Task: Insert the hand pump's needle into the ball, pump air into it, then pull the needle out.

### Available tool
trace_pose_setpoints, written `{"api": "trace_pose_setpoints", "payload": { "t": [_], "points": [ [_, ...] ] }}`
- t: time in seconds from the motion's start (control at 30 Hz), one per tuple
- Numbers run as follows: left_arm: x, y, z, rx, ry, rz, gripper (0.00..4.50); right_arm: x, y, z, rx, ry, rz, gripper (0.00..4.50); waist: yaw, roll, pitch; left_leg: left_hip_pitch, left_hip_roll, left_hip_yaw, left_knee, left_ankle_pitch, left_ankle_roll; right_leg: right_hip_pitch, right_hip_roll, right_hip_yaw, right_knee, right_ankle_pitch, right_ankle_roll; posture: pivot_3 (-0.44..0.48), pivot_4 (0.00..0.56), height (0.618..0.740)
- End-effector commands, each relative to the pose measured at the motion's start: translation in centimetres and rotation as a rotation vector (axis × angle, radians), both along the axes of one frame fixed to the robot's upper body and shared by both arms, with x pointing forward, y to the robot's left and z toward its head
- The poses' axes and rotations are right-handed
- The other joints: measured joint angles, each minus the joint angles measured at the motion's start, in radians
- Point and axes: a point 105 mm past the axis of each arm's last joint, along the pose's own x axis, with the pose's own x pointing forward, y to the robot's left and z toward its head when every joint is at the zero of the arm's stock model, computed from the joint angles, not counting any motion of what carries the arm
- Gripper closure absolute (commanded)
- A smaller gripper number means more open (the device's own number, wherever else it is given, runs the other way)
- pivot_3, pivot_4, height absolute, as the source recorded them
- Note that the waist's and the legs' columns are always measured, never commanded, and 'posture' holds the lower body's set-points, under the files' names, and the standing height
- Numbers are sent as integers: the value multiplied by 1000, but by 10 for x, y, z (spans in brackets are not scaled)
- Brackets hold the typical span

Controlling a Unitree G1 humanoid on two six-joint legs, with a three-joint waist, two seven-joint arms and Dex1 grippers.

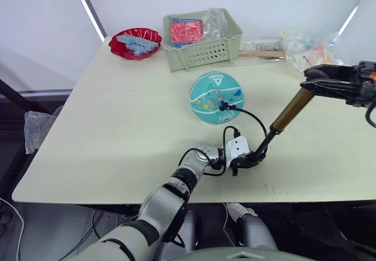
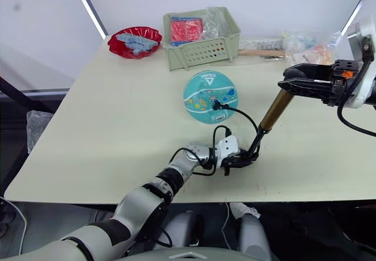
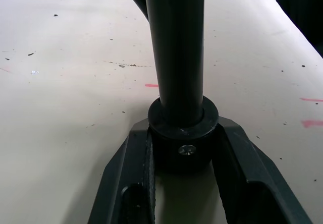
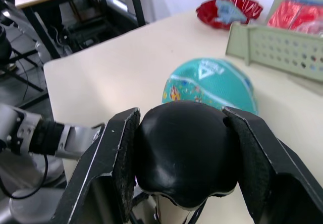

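Near the worktop's (image 1: 106, 131) front edge, the left tool (image 1: 249, 158) is clamped on the hand pump's (image 1: 291, 111) black base cap. The pump leans up toward the right edge, where the right tool (image 1: 314, 84) is closed around its T-handle. Its hose arcs to the needle (image 1: 222, 103), seated in the ball (image 1: 217, 97) mid-worktop. A green basket (image 1: 202, 49) and red bowl (image 1: 135, 42) sit along the far edge.

A: Where's the ball (image 1: 217, 97)?
B: Centre of the frame on the worktop (image 1: 106, 126), the needle (image 1: 222, 103) stuck in it.
A: And the hand pump (image 1: 289, 113)?
B: Slanted at right; the right tool (image 1: 310, 83) clamps its handle, the left tool (image 1: 247, 160) grips its foot at lower centre.
A: Upper part?
B: Green basket (image 1: 202, 40), red bowl (image 1: 135, 43)
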Motion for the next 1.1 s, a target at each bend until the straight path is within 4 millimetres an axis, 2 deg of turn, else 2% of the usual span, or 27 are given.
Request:
{"api": "trace_pose_setpoints", "payload": {
  "t": [0.03, 0.07, 0.2, 0.33, 0.47, 0.63, 0.8, 1.0, 1.1],
  "points": [
    [-20, 28, -47, 158, 138, 21, 3377, -5, -15, 39, 4, -168, -90, 2424, 0, 0, 0, 0, 0, 0, 0, 0, 0, 0, 0, 0, 0, 0, 0, 0, 150, 738],
    [-20, 28, -47, 156, 137, 20, 3377, -4, -14, 35, -1, -155, -87, 2424, 0, 0, 0, 0, 0, 0, 0, 0, 0, 0, 0, 0, 0, 0, 0, 0, 150, 738],
    [-21, 28, -47, 153, 134, 14, 3377, 1, -3, -5, -45, -58, -50, 2424, 0, -1, -1, 0, 0, 0, 0, 0, 0, 0, 0, 0, 0, 0, 0, 0, 150, 738],
    [-20, 28, -47, 154, 124, 14, 3377, 4, 4, -31, -44, -3, -33, 2424, -3, -7, -8, 2, 0, 0, 0, 0, 0, 1, 0, 1, 0, 0, 0, 0, 150, 738],
    [-19, 29, -47, 156, 117, 18, 3377, 3, 11, -68, -60, 78, -15, 2424, -4, -11, -13, 4, 1, -1, -1, 0, 0, 3, 0, 0, 1, 0, 0, 0, 150, 738],
    [-19, 30, -47, 159, 118, 21, 3377, 2, 14, -91, -70, 118, -5, 2424, -5, -12, -16, 5, 2, -1, -1, 0, 0, 3, 0, 2, 1, 0, -1, 0, 150, 738],
    [-19, 30, -47, 160, 120, 21, 3377, 0, 19, -134, -91, 180, -10, 2424, -5, -13, -17, 5, 2, -1, -2, 0, 0, 3, 0, 4, 0, 0, -1, 0, 150, 738],
    [-18, 30, -47, 160, 119, 20, 3377, -1, 23, -158, -114, 158, -19, 2424, -5, -13, -18, 6, 2, -1, -2, 0, 0, 3, 1, 3, 1, 0, -1, 0, 150, 738],
    [-18, 30, -46, 161, 118, 19, 3377, 2, 22, -158, -108, 127, -27, 2424, -5, -13, -18, 6, 2, -1, -2, 0, 0, 3, 1, 1, 0, 0, -1, 0, 150, 738]
  ]
}}
